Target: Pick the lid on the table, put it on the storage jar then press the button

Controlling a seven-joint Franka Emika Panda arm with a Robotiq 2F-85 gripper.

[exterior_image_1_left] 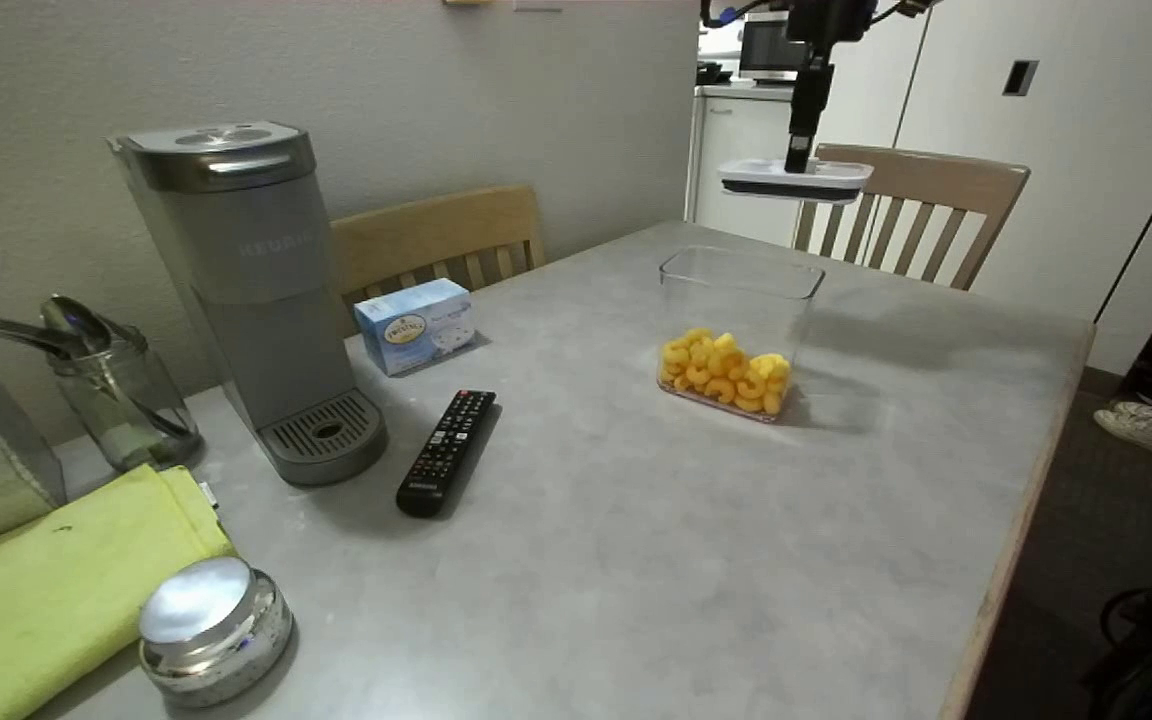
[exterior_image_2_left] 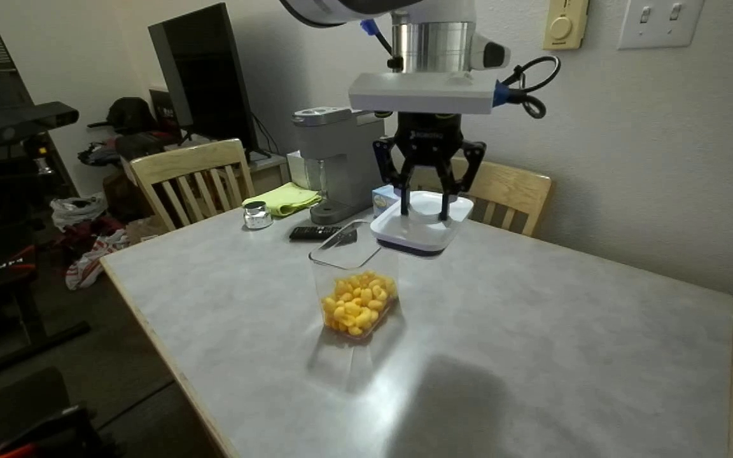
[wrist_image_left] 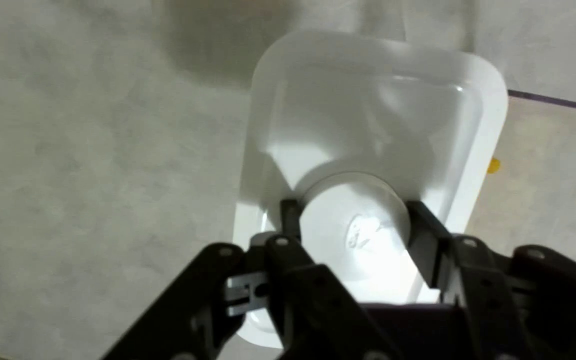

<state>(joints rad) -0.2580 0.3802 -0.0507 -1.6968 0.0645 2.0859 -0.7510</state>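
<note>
The white lid (exterior_image_1_left: 751, 178) is held in the air above the table, roughly level; it also shows in an exterior view (exterior_image_2_left: 398, 229) and in the wrist view (wrist_image_left: 338, 100). My gripper (exterior_image_2_left: 425, 216) is shut on the lid's round raised button (wrist_image_left: 335, 250), with one finger on each side. The clear storage jar (exterior_image_1_left: 736, 310) stands open and upright on the table with yellow-orange pieces in its bottom. The lid is higher than the jar and off to one side. In the wrist view the jar (wrist_image_left: 543, 165) shows at the lid's right edge, partly hidden beneath it.
A grey coffee machine (exterior_image_1_left: 276, 270), a blue tea box (exterior_image_1_left: 416, 325), a black remote (exterior_image_1_left: 446, 450), a round metal tin (exterior_image_1_left: 216, 630), a yellow cloth (exterior_image_1_left: 66, 580) and a glass of cutlery (exterior_image_1_left: 126, 400) stand on the table (exterior_image_2_left: 532, 331). Wooden chairs (exterior_image_2_left: 195, 178) stand around it.
</note>
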